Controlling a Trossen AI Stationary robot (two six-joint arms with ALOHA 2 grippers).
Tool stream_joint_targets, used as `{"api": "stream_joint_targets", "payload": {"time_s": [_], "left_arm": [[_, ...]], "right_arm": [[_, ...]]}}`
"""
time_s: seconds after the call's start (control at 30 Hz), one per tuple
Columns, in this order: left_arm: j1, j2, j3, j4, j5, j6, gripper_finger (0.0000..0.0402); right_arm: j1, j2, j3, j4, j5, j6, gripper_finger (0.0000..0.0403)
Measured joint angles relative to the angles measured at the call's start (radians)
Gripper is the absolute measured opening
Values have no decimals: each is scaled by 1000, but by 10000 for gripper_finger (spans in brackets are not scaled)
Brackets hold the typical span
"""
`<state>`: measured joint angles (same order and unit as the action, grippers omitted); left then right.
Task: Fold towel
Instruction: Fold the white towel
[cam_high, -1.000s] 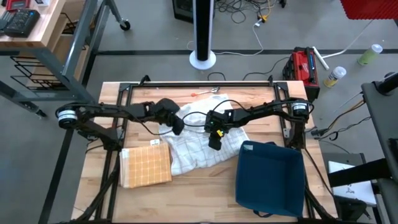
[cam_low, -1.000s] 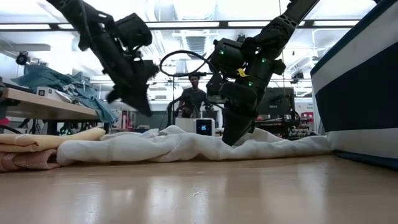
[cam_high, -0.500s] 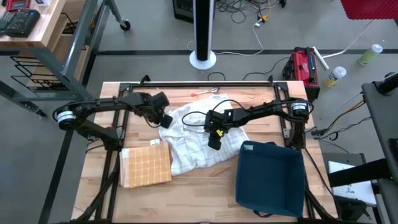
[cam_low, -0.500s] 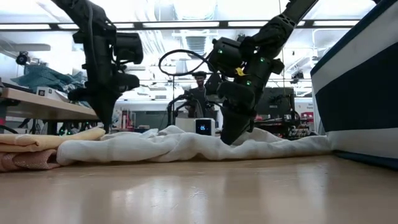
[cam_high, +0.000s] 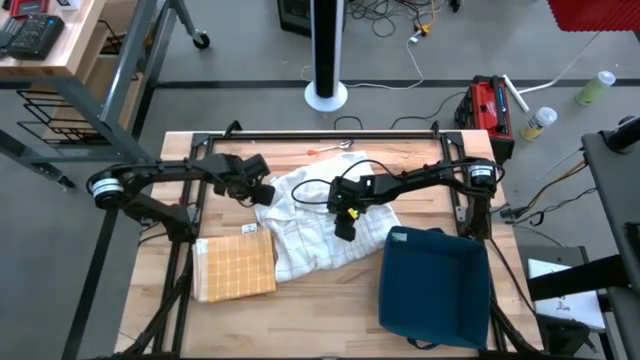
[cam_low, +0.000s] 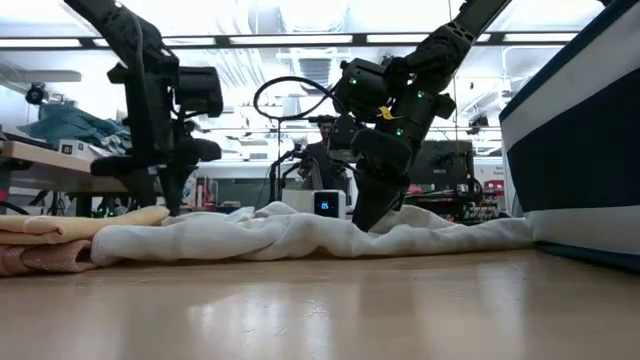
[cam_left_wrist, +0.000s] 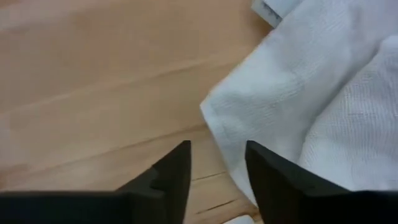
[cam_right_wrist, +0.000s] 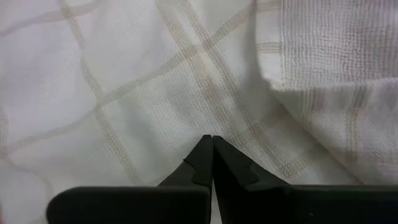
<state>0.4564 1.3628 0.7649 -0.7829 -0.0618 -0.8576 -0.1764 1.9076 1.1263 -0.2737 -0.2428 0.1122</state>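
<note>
The white towel (cam_high: 322, 228) is spread rumpled mid-table on the pale wooden table (cam_high: 330, 300), between a folded yellow checked cloth (cam_high: 235, 267) and a blue bin (cam_high: 433, 287). The left gripper (cam_left_wrist: 216, 163) is parted, empty; the right gripper (cam_right_wrist: 212, 144) is pressed closed. A person (cam_low: 322, 150) is seen beyond.

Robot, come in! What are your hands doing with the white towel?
Left gripper open at white towel's edge, holding nothing. Right gripper shut, tips down on it. Towel crumpled, unfolded. Nothing blocking.

Three towels (cam_high: 320, 225) (cam_high: 235, 267), one bin (cam_high: 432, 286)
</note>
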Motion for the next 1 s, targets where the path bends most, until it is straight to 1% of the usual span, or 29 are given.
{"api": "stream_joint_targets", "payload": {"time_s": [0.07,0.17,0.27,0.33,0.4,0.5,0.57,0.63,0.67,0.7,0.8,0.9,1.0], "left_arm": [[0,0,-22,38,21,-8,163],[0,0,-59,130,26,-17,188],[0,0,-102,251,26,-20,200],[0,0,-128,363,27,-19,198],[-3,0,-149,449,27,-12,185],[-17,0,-152,539,22,11,141],[-30,0,-146,566,18,24,96],[-45,0,-133,589,18,37,41],[-52,0,-126,593,19,38,21],[-59,0,-121,593,24,37,12],[-91,1,-110,590,32,37,17],[-120,1,-106,590,37,19,5],[-153,1,-106,593,28,-11,3]], "right_arm": [[0,0,0,2,0,-2,0],[0,0,3,2,0,-9,0],[0,-1,7,3,0,-11,0],[0,-2,8,3,0,-12,0],[0,-2,8,3,0,-12,0],[0,-2,8,2,0,-12,0],[0,-2,8,3,0,-17,0],[0,-2,8,3,0,-20,0],[0,-2,8,3,0,-20,0],[0,-2,8,3,0,-20,0],[0,-2,8,3,0,-20,0],[0,-2,8,3,0,-21,0],[0,-2,8,3,0,-26,0]]}}
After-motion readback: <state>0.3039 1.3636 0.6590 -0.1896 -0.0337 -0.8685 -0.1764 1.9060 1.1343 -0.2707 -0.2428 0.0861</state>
